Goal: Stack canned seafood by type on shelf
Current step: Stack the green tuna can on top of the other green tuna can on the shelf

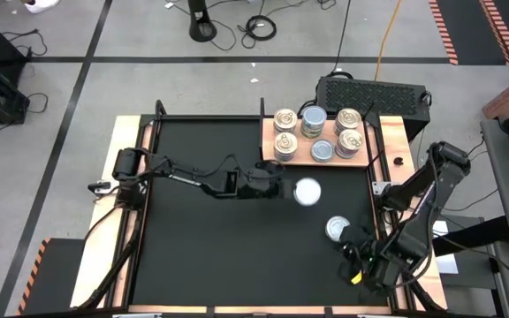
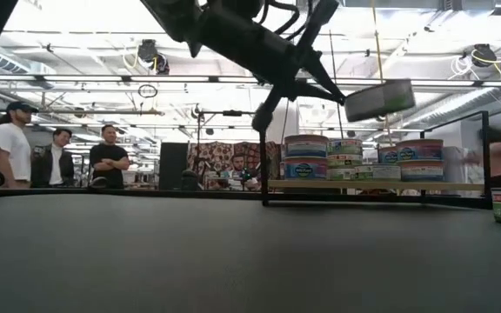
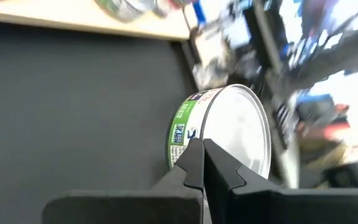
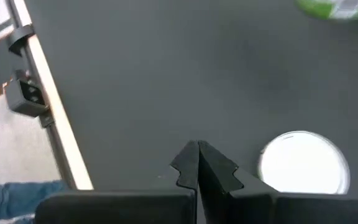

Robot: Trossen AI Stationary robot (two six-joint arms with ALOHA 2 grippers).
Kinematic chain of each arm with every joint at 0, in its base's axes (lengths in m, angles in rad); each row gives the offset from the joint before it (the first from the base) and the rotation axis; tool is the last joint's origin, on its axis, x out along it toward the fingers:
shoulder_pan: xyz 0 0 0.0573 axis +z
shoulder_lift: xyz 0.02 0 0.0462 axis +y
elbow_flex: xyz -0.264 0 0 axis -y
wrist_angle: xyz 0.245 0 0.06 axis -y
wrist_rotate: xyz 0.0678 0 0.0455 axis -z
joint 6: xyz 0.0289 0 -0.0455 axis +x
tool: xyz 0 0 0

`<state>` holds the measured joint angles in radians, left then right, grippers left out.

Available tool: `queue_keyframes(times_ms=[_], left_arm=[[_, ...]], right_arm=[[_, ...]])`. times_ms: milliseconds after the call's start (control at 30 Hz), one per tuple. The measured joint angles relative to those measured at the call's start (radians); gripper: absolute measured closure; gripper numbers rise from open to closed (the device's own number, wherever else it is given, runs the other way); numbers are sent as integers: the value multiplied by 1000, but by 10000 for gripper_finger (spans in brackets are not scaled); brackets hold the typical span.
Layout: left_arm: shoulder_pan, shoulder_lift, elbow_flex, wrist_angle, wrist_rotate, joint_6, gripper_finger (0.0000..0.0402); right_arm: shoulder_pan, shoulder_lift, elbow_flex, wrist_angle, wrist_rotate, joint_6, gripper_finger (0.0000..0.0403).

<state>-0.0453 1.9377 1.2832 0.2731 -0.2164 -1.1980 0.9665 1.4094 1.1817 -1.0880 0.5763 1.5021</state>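
My left gripper [image 1: 286,187] is out over the middle of the table, shut at the rim of a white-topped, green-labelled can [image 1: 307,192], which hangs tilted in the air in the low view [image 2: 381,98]. The shelf [image 1: 300,159], a raised wooden board at the far right, carries several cans [image 1: 315,122], stacked two high in the low view [image 2: 307,156]. Another white-topped can [image 1: 338,229] stands on the mat near my right gripper [image 1: 353,249], which hovers shut and empty above the table's near right [image 4: 197,149]. My left gripper has its shut fingertips [image 3: 194,152] at the can's rim [image 3: 199,124], where the green label meets the white top. The fingertips themselves hide what they pinch. The fingers come in nearly level from the table's left. The can is clear of the table, tilted, out beyond the fingertips.
A black ventilated box [image 1: 369,92] sits behind the shelf. Wooden side strips [image 1: 131,265] border the black mat [image 1: 201,256]. Several people [image 2: 59,156] stand in the room beyond the far edge.
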Motion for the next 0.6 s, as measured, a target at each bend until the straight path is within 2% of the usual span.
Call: queue_keyframes(times_ms=[200,300,600], left_arm=[[30,34,15,61,-62,-108,402],[34,74,72,60,-67,-131,402],[42,200,253,55,-118,-159,402]], right_arm=[[0,-155,-171,45,7,82,403],[-3,-222,-228,76,22,83,403],[-5,-290,-250,83,51,50,403]])
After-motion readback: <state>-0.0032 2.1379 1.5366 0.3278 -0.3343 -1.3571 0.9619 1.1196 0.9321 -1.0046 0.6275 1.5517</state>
